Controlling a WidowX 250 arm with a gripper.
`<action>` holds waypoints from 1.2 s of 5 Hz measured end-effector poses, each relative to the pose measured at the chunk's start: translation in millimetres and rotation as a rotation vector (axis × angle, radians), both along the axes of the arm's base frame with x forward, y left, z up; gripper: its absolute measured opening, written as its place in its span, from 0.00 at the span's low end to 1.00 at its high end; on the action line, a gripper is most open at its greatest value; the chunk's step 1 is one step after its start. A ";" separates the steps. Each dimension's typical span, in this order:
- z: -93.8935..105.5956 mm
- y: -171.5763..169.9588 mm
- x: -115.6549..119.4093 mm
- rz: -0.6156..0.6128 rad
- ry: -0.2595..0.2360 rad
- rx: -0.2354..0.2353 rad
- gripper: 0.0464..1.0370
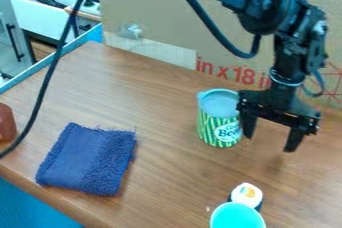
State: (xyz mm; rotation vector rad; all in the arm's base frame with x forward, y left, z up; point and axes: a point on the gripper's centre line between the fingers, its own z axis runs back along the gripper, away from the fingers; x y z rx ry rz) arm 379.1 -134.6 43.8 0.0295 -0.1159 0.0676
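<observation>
Evidently, you have the can (219, 122) standing on its flat base just beside the end effector (269, 143), right of the middle of the surface (160, 172). Its long axis runs straight up, with the grey-blue lid (220, 103) on top and the pale patch of its striped label turned toward the camera and a little to the right. Standing that way, it seems to bear its own weight and need no support from you. Your end effector hangs down with its fingers spread and pinching nothing; the two are beside the can rather than around it, probably because the arm hangs to the can's right. You can't tell whether the nearer finger touches the can's side.

Farther out, toward the front edge, you see the sushi piece (247, 195) right against or just behind the turquoise cup (237, 216); contact is unclear. Over to the left, the blue cloth (90, 159) lies flat, its soft weave likely keeping it in place. Beyond it, a reddish-brown thing (5, 122) is cut off by the left edge. Behind everything, the cardboard (167, 22) stands along the surface's far side, perhaps as a screen.
</observation>
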 end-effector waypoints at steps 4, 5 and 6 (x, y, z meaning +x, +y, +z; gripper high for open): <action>4.3 122.4 -3.5 0.063 0.174 0.083 0.96; 15.1 149.2 -3.1 0.101 0.158 0.097 0.96; 27.0 156.5 -10.5 0.093 0.153 0.098 0.96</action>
